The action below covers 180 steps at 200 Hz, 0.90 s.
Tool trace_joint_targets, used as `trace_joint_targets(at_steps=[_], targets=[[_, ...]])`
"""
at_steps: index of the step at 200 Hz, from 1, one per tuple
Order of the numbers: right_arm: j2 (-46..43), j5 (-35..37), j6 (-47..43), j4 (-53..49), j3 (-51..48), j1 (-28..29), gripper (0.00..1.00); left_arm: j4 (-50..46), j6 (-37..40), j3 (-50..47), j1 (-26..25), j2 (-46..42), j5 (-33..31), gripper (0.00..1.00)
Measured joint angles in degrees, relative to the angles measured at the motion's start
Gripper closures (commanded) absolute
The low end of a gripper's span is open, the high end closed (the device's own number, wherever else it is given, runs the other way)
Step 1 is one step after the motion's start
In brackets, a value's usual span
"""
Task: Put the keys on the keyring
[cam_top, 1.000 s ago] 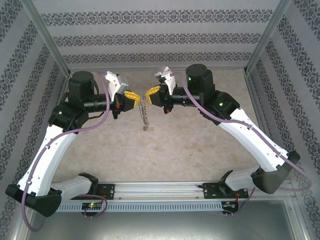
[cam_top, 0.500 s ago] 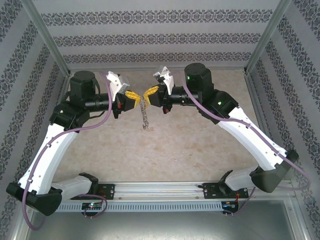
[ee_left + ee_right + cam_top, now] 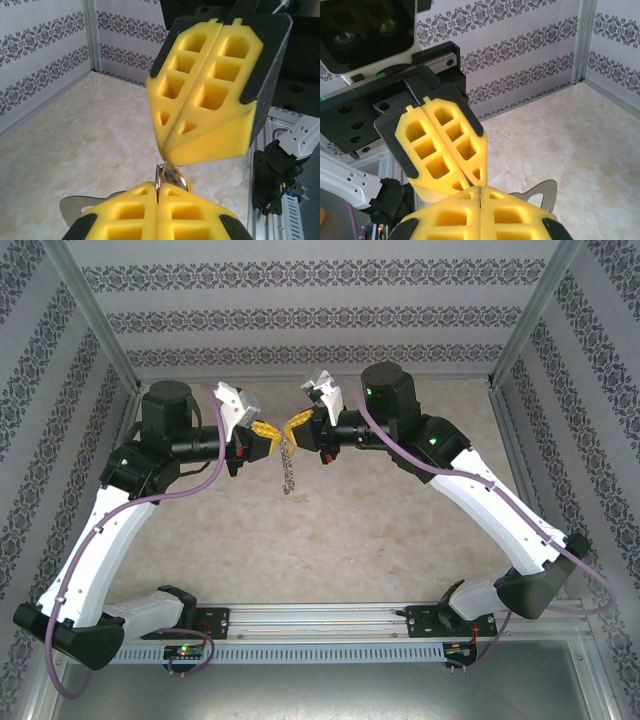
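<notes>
Keys point(image 3: 288, 472) hang over beige marbled tabletop point(image 3: 350, 530) between damask-striped walls point(image 3: 300, 315).

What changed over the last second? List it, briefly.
The right arm swung a little toward the left arm and farther back, carrying the right gripper with it. The left gripper gave way slightly, and the keys hanging below the tips shifted along. Unchanged: both grippers shut, tips together, the left one pinching the keyring; nothing newly taken or released.

Marbled tabletop point(image 3: 350, 540) (beige) between patterned walls point(image 3: 300, 300).
</notes>
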Motion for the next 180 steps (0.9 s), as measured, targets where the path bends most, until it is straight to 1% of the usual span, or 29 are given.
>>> trace_joint_targets(at_steps=[180], targets=[[1.8, 2.4, 1.7, -4.0, 2.8, -0.1, 1.0, -0.2, 0.0, 0.0, 0.0, 0.1, -1.1, 1.0]])
